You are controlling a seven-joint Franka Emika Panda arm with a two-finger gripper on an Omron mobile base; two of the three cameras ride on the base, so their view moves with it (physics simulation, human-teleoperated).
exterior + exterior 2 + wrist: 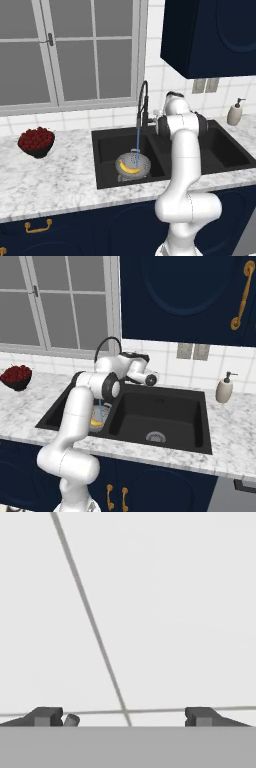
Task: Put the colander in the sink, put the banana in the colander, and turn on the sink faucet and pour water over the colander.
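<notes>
Colander (133, 165), round perforated silver metal, is sat in the black sink's (105, 150) left basin with the curved yellow banana (131, 170) inside, under the coiled faucet (143, 102), while the gripper (122, 717) is held apart on nothing.

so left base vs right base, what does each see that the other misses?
Left base only: the round silver pierced colander seen whole.

Right base only: the right basin's round steel drain, and a brass cabinet handle above.

Both: black double-basin sink, black gooseneck faucet, beige soap dispenser, dark bowl of red fruit, small yellow banana, water stream.
</notes>
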